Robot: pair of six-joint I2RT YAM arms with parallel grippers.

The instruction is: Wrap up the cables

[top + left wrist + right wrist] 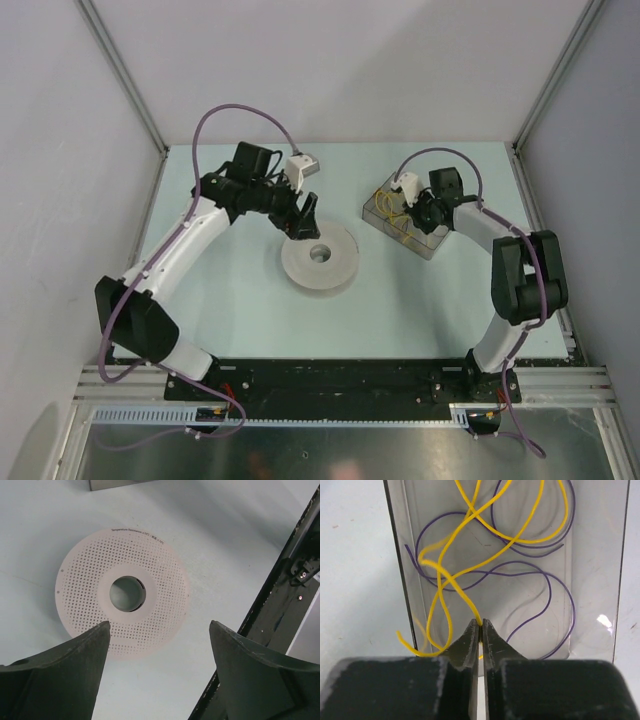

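Note:
A thin yellow cable (451,578) lies in loose loops in a clear tray (600,555), seen small in the top view (397,222). A thin purple wire (547,587) loops under it. My right gripper (480,623) is shut on the yellow cable, just above the tray floor; in the top view it is over the tray (418,213). A white perforated spool (320,257) lies flat mid-table, also in the left wrist view (125,592). My left gripper (159,630) is open and empty, above the spool's far edge.
The clear tray (433,246) stands at the right back of the pale table. A black base rail (280,605) runs along the near edge. Grey walls close in the left, back and right sides. Thin purple cables (245,108) arch over both arms.

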